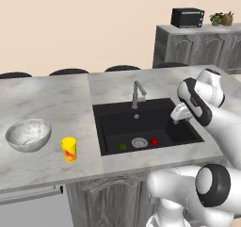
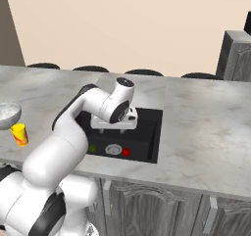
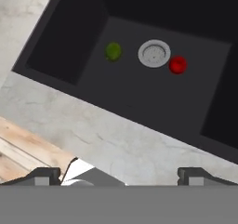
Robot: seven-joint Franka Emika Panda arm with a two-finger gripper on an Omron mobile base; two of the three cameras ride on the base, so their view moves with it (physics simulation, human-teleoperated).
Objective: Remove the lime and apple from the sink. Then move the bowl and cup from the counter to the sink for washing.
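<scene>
The counter [image 1: 56, 103], grey marble, carries everything else, and the black sink [image 1: 110, 125] is sunk into its middle with the faucet [image 1: 137, 94] at the basin's twelve o'clock edge. The arm hangs over the sink's right half, and the gripper [image 3: 118, 175] points down at the basin's near edge with its fingertips [image 3: 44, 175] standing well apart and nothing between them.

The bowl [image 1: 28, 134] sits on the counter at about nine o'clock from the sink, well clear of it. It is the widest thing to be moved, so a two-finger grasp has to take the rim, and a shallow bite there could let it tip out on the way over.

The cup [image 1: 68, 149] stands upright just beside the bowl, at its four o'clock. The two are near enough that a reach for either may knock the other, and the cup is close to the counter's front edge (a nudge that way would send it to the floor).

The apple [image 3: 177, 65] and the lime [image 3: 113, 51] lie on the sink floor, either side of the drain [image 3: 154, 53], the apple at three o'clock and the lime at nine in the hand view. Both are round and free to roll: a descent that lands off-centre would likely push the fruit away across the flat bottom or squeeze it out sideways. The deep walls also leave little room, so the hand could scrape the rim.
</scene>
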